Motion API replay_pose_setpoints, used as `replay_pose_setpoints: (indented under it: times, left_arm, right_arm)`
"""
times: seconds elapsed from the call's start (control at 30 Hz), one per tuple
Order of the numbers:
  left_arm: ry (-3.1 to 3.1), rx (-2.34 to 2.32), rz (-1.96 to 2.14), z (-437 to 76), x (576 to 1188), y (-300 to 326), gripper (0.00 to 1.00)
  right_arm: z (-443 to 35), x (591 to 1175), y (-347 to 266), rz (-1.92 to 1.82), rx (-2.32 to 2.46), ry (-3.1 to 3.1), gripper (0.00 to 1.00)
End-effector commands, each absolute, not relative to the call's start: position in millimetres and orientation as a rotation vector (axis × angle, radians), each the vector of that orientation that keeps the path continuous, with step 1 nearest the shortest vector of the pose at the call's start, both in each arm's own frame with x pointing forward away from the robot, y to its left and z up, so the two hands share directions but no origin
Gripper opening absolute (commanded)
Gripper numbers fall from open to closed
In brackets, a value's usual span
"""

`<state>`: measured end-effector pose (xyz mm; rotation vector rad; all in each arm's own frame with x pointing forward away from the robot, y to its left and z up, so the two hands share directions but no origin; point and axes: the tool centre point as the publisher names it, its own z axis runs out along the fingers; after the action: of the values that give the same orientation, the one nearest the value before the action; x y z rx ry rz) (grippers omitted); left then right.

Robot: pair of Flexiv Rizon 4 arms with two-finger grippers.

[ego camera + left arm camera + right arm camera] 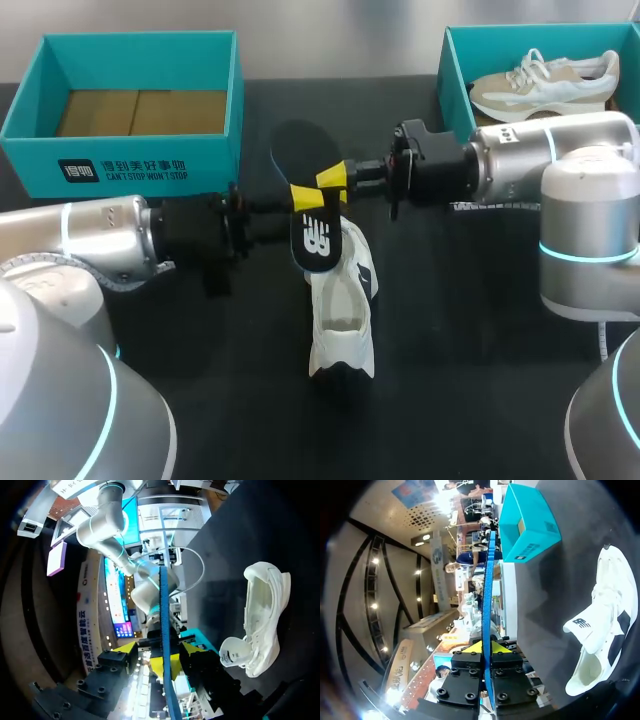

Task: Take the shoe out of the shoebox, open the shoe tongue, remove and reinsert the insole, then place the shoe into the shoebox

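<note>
Your insole (315,235) is a thin, dark, flat sheet with a blue edge, held upright above the white shoe (342,320). That shoe is smooth and moulded and lies on the matte black surface (480,380). A teal cardboard shoebox (130,165) sits at the far left. A second box (455,70) at the far right holds a beige shoe (545,85). Your left tool (303,197) and right tool (333,177) each pinch the insole from opposite sides.

White print on shoebox (130,150), logo on insole (314,237)
</note>
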<state>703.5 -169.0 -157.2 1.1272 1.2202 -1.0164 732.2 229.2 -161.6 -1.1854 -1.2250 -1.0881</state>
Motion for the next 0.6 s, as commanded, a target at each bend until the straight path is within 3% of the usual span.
replay_pose_setpoints:
  times: [0.03, 0.6]
  left_arm:
    - [1.252, 1.147, -1.024, -140.3, 697.5, -132.3, 1.00]
    - [1.551, 1.481, -0.835, -120.6, 736.6, -87.8, 1.00]
  right_arm:
    - [-163.7, 729.4, 227.1, -1.092, -1.188, -1.223, 0.00]
    - [-173.5, 726.9, 228.6, -1.074, -1.162, -1.222, 0.00]
